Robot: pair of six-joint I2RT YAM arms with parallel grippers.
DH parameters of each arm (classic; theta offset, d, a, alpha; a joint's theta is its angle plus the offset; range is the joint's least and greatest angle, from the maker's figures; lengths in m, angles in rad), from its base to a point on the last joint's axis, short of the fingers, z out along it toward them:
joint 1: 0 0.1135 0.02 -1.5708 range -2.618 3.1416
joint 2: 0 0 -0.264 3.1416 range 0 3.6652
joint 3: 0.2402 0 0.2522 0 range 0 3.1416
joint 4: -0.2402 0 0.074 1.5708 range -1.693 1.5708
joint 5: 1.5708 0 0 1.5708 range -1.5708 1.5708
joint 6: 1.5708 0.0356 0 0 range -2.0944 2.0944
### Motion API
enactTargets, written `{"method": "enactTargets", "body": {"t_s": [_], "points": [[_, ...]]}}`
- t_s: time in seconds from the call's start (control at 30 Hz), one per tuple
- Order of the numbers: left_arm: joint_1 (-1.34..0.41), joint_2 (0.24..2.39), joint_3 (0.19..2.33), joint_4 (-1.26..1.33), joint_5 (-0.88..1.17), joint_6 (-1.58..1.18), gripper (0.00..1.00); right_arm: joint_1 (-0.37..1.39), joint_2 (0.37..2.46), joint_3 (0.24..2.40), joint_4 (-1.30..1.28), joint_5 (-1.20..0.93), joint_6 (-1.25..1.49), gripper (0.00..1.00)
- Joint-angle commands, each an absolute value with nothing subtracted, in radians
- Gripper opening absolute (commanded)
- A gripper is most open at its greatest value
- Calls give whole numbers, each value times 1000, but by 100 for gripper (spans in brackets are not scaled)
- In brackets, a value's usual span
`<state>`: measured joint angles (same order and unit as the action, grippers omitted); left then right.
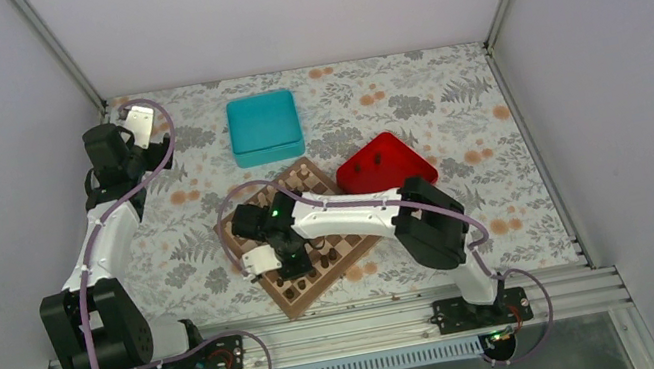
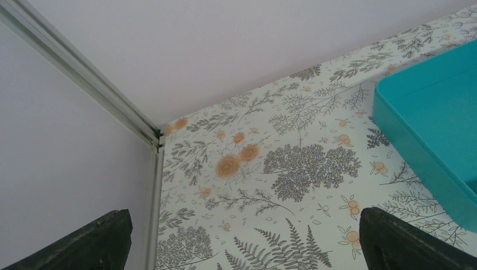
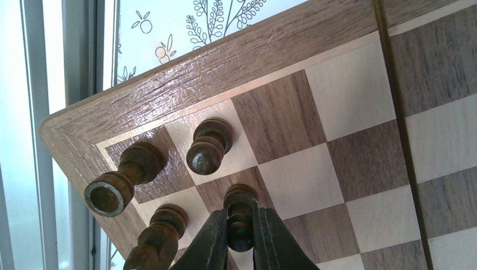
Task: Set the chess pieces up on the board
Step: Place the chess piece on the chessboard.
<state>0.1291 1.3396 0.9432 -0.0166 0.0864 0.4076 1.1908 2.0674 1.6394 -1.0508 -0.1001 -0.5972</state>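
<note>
The board (image 1: 357, 262) lies tilted in the middle of the table. My right gripper (image 1: 291, 255) hangs over its near-left corner. In the right wrist view my right gripper (image 3: 241, 216) is shut on a dark pawn (image 3: 241, 198), whose base rests on a dark square of the board (image 3: 360, 169). Close by stand other dark chess pieces: a rook (image 3: 121, 180) on the corner square, a pawn (image 3: 208, 147) beside it, and a taller piece (image 3: 157, 236) at the lower left. My left gripper (image 1: 138, 126) is at the back-left corner of the table. There the left gripper (image 2: 242, 247) is open over bare cloth, with nothing between its fingers (image 2: 84, 242).
A teal box (image 1: 264, 126) sits behind the board; its edge (image 2: 433, 129) is just right of my left gripper. A red tray (image 1: 385, 164) holding a few dark pieces lies at the board's far right. White walls enclose the floral tablecloth on three sides.
</note>
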Motion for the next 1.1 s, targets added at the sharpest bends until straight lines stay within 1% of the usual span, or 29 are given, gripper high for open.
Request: {"method": "enactTargets", "body": {"t_s": [0.0, 0.07, 0.17, 0.37, 0.63, 0.83, 1.07], "points": [[137, 1330, 933, 7, 100, 405, 100, 1200, 2089, 1657, -1044, -106, -588, 10], [136, 1329, 935, 7, 101, 405, 100, 1200, 2088, 1657, -1043, -104, -589, 11], [136, 1331, 934, 7, 101, 405, 100, 1200, 2087, 1660, -1048, -102, -587, 15], [137, 1332, 934, 6, 101, 405, 100, 1196, 2056, 1668, -1057, -83, -582, 29], [137, 1330, 934, 7, 99, 405, 100, 1131, 1946, 1721, -1098, -15, -565, 34], [138, 1329, 933, 9, 97, 405, 100, 950, 1839, 1725, -1111, 14, -568, 36], [138, 1333, 935, 7, 103, 403, 100, 686, 1775, 1595, -1044, -7, -614, 38]]}}
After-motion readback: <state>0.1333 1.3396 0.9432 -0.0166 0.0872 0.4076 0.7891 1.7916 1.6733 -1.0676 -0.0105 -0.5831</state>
